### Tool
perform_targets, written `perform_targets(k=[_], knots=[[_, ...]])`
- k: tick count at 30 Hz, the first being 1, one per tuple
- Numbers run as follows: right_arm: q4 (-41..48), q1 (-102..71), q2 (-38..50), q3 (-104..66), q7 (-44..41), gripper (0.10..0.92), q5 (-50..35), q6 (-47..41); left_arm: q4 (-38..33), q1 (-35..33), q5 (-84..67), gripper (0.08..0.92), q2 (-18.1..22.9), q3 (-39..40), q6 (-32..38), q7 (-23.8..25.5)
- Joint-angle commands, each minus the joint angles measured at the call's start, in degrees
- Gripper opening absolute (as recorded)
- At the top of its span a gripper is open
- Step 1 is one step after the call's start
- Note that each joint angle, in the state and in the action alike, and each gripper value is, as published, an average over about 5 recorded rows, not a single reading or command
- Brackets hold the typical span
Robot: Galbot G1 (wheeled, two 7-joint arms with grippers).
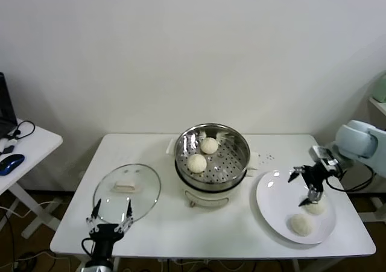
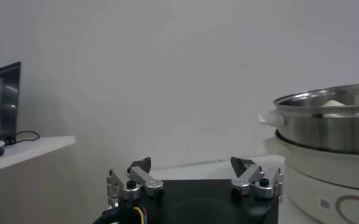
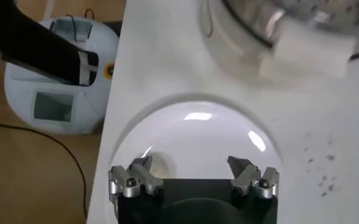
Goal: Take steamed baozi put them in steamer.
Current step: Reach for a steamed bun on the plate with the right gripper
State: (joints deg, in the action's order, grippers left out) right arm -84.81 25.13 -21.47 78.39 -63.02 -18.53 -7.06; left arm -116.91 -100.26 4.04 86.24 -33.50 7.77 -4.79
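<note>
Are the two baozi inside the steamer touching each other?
Apart. The head view shows perforated floor between the rear baozi and the front baozi in the steamer.

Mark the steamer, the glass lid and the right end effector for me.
steamer [image 1: 240,140]: head view, on the steel side wall at its right.
glass lid [image 1: 145,187]: head view, bare glass right of the handle.
right end effector [image 1: 307,184]: head view, midway between its open fingertips, above the plate.
</note>
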Motion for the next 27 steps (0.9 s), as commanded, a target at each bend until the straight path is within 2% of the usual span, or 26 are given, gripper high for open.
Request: perform_targets(k=[1, 27], knots=[[-0.13, -22.41, 6.28, -16.76, 0.69, 0.823, 8.71, 0.48, 0.39, -0.40, 0.27, 0.823, 0.15, 0.19, 0.10, -0.10], [6.61, -25.10, -2.14, -16.70, 2.63, 0.823, 8.67, 0.21, 1.44, -0.92, 1.13, 0.823, 0.84, 0.19, 0.42, -0.36]])
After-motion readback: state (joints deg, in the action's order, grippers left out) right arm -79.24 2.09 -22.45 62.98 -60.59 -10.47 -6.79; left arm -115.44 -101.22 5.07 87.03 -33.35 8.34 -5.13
